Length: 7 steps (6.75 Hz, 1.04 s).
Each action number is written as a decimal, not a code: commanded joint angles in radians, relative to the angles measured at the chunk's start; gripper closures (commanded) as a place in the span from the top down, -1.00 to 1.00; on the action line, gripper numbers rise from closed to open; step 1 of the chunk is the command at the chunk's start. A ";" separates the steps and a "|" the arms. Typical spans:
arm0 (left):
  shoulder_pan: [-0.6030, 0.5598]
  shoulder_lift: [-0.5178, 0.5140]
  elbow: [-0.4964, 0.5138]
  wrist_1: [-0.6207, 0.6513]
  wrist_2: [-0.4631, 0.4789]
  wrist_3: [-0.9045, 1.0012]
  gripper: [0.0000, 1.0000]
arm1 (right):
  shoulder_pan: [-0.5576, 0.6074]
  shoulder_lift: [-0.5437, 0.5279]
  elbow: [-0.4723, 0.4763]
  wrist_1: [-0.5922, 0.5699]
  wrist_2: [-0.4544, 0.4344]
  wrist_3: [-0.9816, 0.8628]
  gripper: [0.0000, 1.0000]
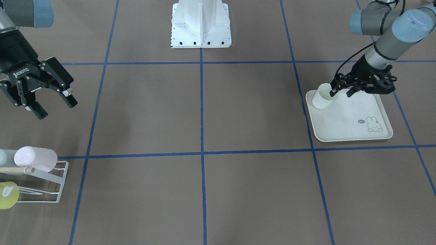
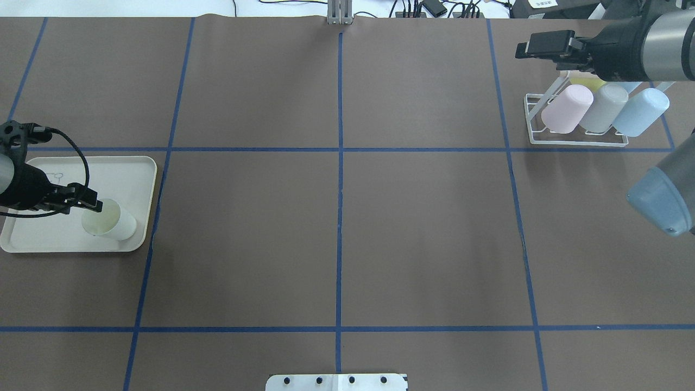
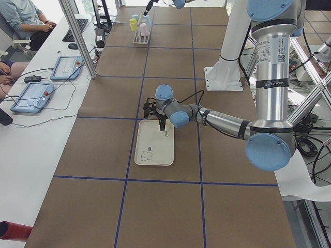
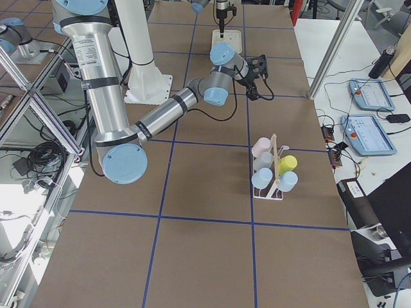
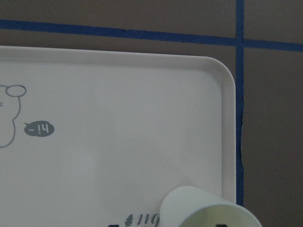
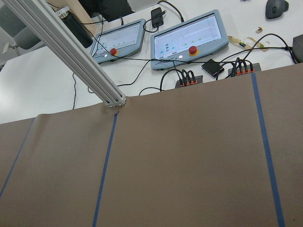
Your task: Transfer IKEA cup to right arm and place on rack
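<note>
Where the cup is: The pale IKEA cup (image 1: 319, 100) stands mouth-up, as far as I can judge, near a corner of the cream rabbit tray (image 1: 344, 127), at the left arm's end of the counter (image 1: 238, 112).

Left hand: My left hand (image 1: 341, 92) sits at the rim with its fingers apart. One dips into the mouth and the other is outside the wall. I see a gap there, not a pinch.

Right hand: My right hand (image 1: 56, 107) hangs spread wide and empty above the opposite end, near the rack (image 1: 51, 182).

The relation that counts: The cup lies directly under the left hand and well apart from the right, with the whole middle of the counter between them. Its long axis looks roughly vertical, so I judge the pick-up to be a straight rise. The handover should leave the cup's body free for the right hand.

Rack load: It carries a pink cup (image 2: 567, 108), a grey cup (image 2: 608, 107), two blue cups (image 2: 640, 111) and a yellow cup (image 1: 8, 195).

Hard to make out: I cannot tell which prong is free. The front-facing view cuts the rack off at its edge. The inner fingertip is hidden inside the cup. The left wrist view catches only the rim at its bottom edge, and the right wrist view shows neither cup nor rack.
</note>
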 commanded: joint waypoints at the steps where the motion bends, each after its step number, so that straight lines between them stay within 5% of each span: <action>1: 0.006 -0.005 0.012 0.000 -0.002 0.000 0.41 | 0.000 0.000 0.000 0.000 0.000 0.000 1.00; 4: 0.036 -0.005 0.016 0.000 -0.005 -0.002 0.12 | 0.000 0.000 0.000 0.000 0.000 0.000 1.00; 5: 0.039 -0.005 0.015 0.002 -0.005 -0.002 -0.25 | 0.000 0.000 0.000 0.000 0.000 0.000 1.00; 6: 0.039 0.000 0.007 0.002 -0.005 -0.002 -0.89 | 0.000 0.000 0.000 0.000 0.000 0.000 1.00; 7: 0.033 0.012 -0.007 0.002 -0.003 -0.011 -1.00 | 0.000 0.000 0.001 0.000 0.000 0.000 1.00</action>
